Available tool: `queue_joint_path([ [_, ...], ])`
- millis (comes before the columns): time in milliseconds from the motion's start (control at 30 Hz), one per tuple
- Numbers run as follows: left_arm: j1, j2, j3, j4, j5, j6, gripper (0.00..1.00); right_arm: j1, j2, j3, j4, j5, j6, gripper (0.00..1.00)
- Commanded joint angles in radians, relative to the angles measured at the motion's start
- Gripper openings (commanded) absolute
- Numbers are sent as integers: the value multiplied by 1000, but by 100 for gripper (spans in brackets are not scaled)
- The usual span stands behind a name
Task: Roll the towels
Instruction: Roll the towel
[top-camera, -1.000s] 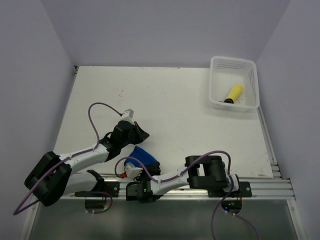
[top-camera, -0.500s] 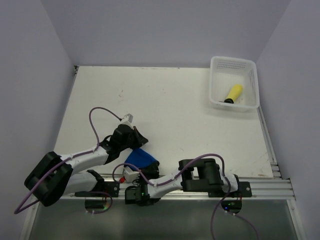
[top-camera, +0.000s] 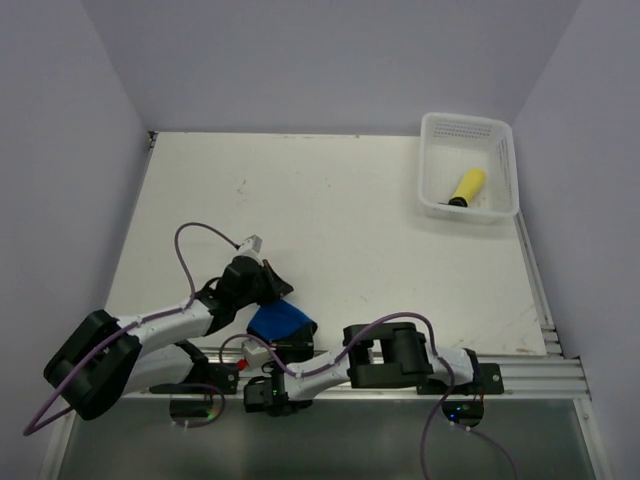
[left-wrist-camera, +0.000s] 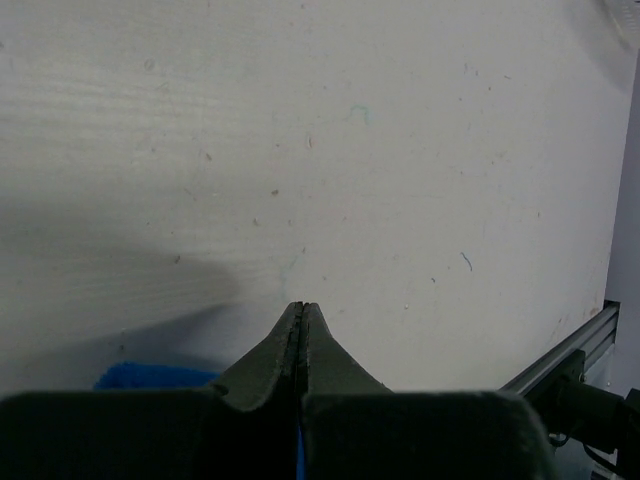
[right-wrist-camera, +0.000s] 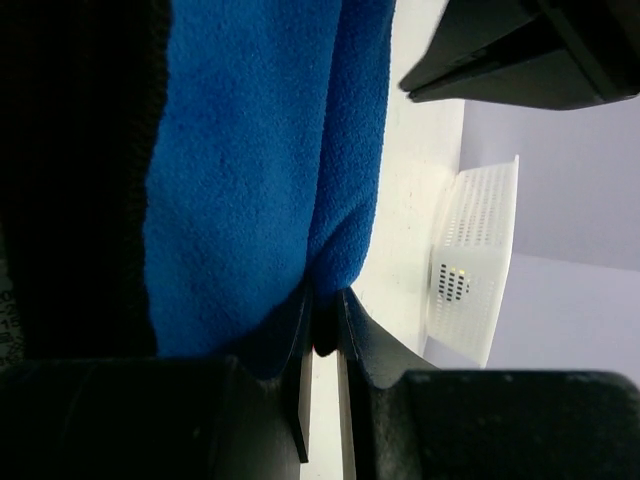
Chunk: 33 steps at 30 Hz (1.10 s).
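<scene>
From the top view: inside the white basket (top-camera: 468, 120), at the far right of the tabletop (top-camera: 330, 200), the yellow towel (top-camera: 467, 186), already a tight roll and so judged done. Well apart from the basket, down toward the near edge and far to its left, the blue towel (top-camera: 280, 322), bunched in a loose fold rather than a roll, between the two pincers. At the far side of that cloth, the left pincer (top-camera: 280, 292), touching it or just above it; cannot tell which from here. On the cloth's near side, the right pincer (top-camera: 288, 343), hard to make out from this height. From the left wrist view: left pincer (left-wrist-camera: 302, 308) pressed together, tips out over bare tabletop, nothing plainly caught between them; only a corner of the blue towel (left-wrist-camera: 150, 377) low down beside the fingers. From the right wrist view: right pincer (right-wrist-camera: 322, 312) nearly closed and pinching a fold of the blue towel (right-wrist-camera: 250, 180), with the basket (right-wrist-camera: 475, 260) small in the distance beyond. Judged roughly half finished: one towel rolled and stowed, the other gripped but not yet rolled, then presumably bound for the basket too.
</scene>
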Motion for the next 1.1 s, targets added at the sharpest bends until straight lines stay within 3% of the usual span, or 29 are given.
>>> queue_joint_path([
  [0,-21,-15,-57,39,9,-43,0,5,36,32,-2,-40,28,0],
  [300,-33,-24,-219,127,-16,-113,0,2,42,38,-10,-57,29,0],
  [533,-41,12,-281,181,-34,-147,0,-1,-62,-17,13,-73,78,1],
  [633,-46,23,-296,198,-63,-159,0,-1,-171,-62,61,-123,82,24],
  [667,-46,26,-298,200,-69,-160,0,-2,-226,-74,76,-137,82,37],
  [767,-46,35,-298,194,-79,-156,0,-1,-347,-127,158,-224,72,50],
  [900,-46,37,-298,187,-88,-156,0,-1,-467,-183,212,-335,71,60],
  [1067,-46,35,-298,178,-88,-155,0,-22,-620,-278,278,-480,114,65],
])
